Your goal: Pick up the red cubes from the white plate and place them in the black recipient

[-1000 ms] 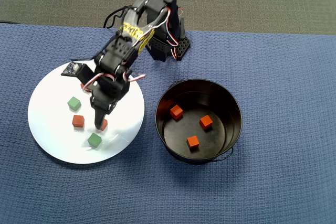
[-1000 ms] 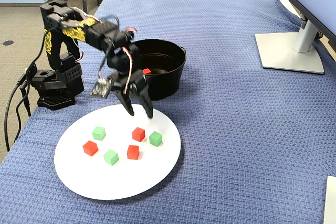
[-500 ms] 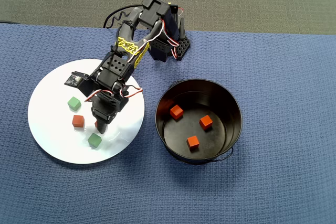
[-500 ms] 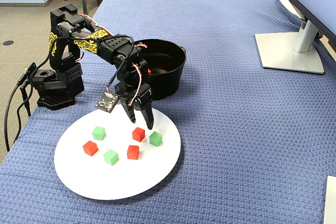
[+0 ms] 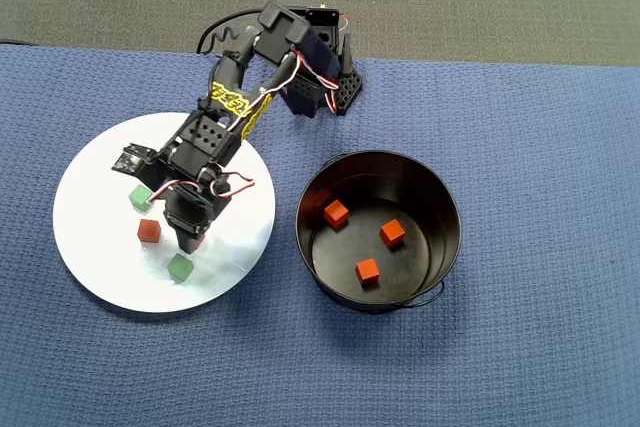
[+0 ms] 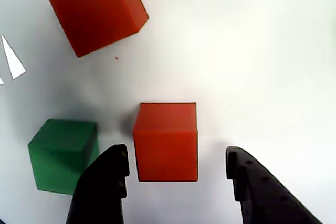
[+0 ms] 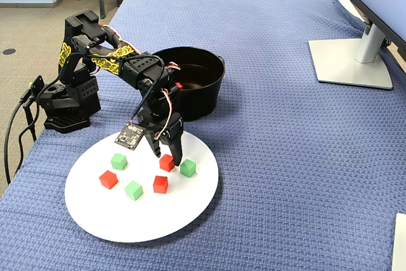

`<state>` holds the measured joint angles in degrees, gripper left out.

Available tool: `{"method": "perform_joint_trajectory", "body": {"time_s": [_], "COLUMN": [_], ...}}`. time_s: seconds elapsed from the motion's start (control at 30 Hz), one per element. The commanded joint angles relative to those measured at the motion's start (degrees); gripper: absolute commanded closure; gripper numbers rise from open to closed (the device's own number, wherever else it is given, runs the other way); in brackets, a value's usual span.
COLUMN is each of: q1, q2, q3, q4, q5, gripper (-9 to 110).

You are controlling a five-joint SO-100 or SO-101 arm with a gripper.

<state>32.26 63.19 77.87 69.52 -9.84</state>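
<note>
The white plate (image 5: 95, 247) lies on the left in the overhead view and near the front in the fixed view (image 7: 158, 220). My gripper (image 6: 177, 156) is open low over it, its fingers on either side of a red cube (image 6: 166, 141) without touching. That cube shows in the fixed view (image 7: 167, 162) under the gripper (image 7: 168, 155). The gripper (image 5: 190, 244) hides most of it from overhead. Two more red cubes (image 7: 108, 179) (image 7: 160, 184) lie on the plate. The black bucket (image 5: 450, 237) holds three red cubes (image 5: 336, 213) (image 5: 392, 233) (image 5: 367, 270).
Three green cubes (image 7: 118, 161) (image 7: 134, 190) (image 7: 188, 168) lie on the plate; one (image 6: 63, 153) sits just left of the left finger. The arm base (image 7: 63, 103) stands at the table's edge behind the plate. A monitor stand (image 7: 352, 61) is at the far right.
</note>
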Motion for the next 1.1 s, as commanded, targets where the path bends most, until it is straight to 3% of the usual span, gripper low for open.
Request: {"method": "perform_joint_trajectory", "body": {"time_s": [0.0, 0.23, 0.67, 1.07], "q1": [1.0, 1.6, 1.0, -17.1], "q2": [0.6, 0.0, 4.1, 31.4], "q3": [-4.0, -5.4, -10.6, -12.6], "q4": [1.2, 1.8, 6.2, 16.6], "q5": [-0.8, -0.4, 0.6, 10.4], "gripper": [89, 101, 102, 102]}}
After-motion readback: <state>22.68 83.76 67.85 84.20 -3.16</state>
